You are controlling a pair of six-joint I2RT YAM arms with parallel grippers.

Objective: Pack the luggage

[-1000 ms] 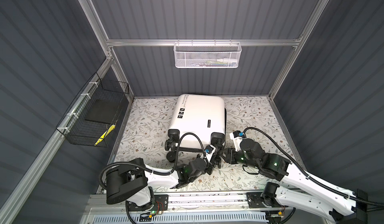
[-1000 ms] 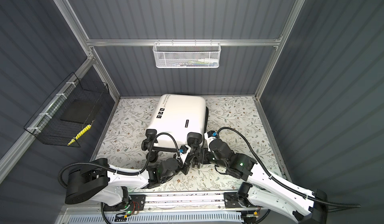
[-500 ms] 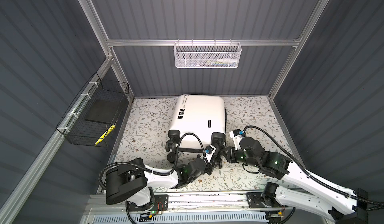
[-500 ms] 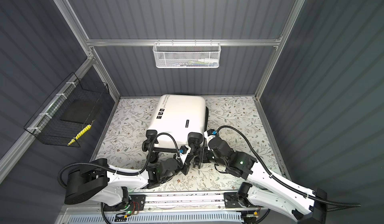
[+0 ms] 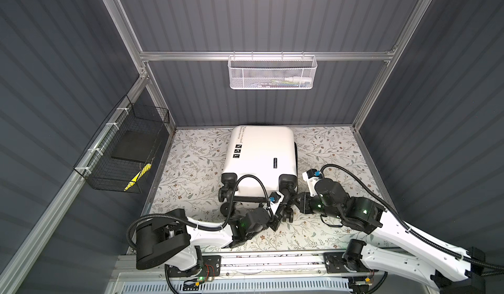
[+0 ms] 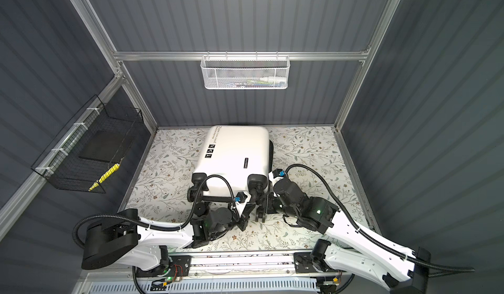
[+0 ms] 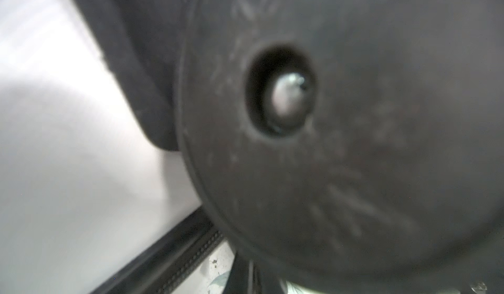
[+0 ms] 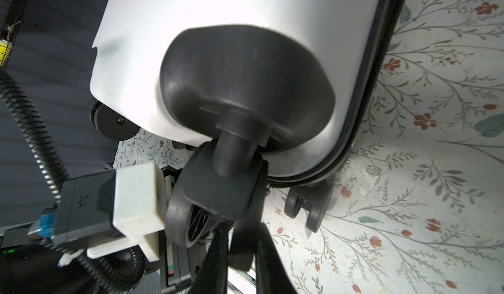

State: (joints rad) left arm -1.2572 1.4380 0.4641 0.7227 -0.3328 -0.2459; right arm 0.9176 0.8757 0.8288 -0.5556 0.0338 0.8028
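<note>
The luggage (image 5: 261, 153) (image 6: 237, 150), a glossy white hard-shell suitcase, lies closed on the floral floor with its black spinner wheels toward the arms. My right gripper (image 5: 293, 206) (image 8: 242, 254) is at the upper caster on the right corner. Its two fingers (image 8: 216, 251) are shut on one wheel disc (image 8: 241, 247) of that caster. My left gripper (image 5: 278, 219) (image 6: 245, 219) sits low at the same corner, shut. Its wrist view is filled by a blurred black wheel (image 7: 327, 142) next to the white shell (image 7: 54, 115).
A white mesh basket (image 5: 271, 73) hangs on the back rail. A black wire basket (image 5: 128, 153) on the left wall holds a dark pad and a yellow item (image 5: 137, 176). Grey walls close in the floral floor (image 5: 327, 148). The left arm's cable (image 5: 249, 179) arches over the luggage's wheel end.
My right gripper has closed its fingers onto the caster wheel and edged slightly toward the luggage. The left arm and the luggage have shifted slightly, the luggage toward the arms.
</note>
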